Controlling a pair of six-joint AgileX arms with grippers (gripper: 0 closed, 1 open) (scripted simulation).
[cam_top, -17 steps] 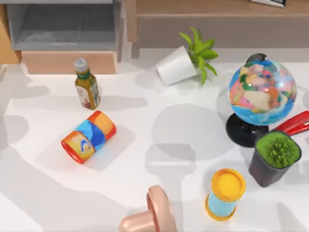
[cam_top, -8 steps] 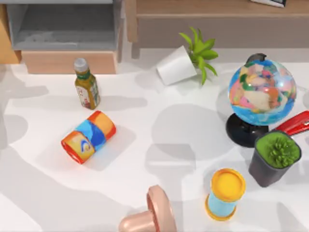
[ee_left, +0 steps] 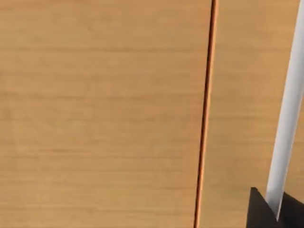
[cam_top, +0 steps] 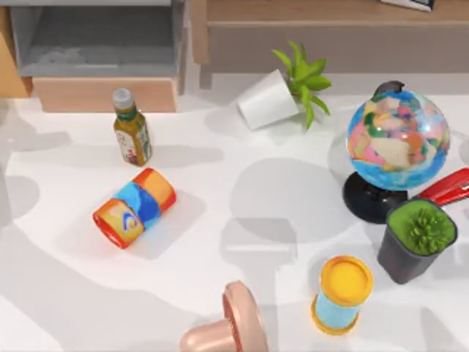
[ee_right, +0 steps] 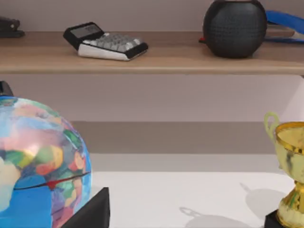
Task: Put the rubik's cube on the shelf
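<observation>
Wooden shelf (ee_right: 156, 59), one calculator (ee_right: 105, 42), one globe (cam_top: 398, 139)

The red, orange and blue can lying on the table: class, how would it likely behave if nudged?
The can lies on its side, so it would probably roll across the table. Its smooth, rounded wall may slip between fingers.

No readable text anywhere. Bottle (cam_top: 132, 130) label: markings too small to make out. Can (cam_top: 134, 207) on the worktop: coloured graphic, no legible letters. Calculator (ee_right: 105, 42) on the shelf (ee_right: 156, 59): keys and display unreadable.
</observation>
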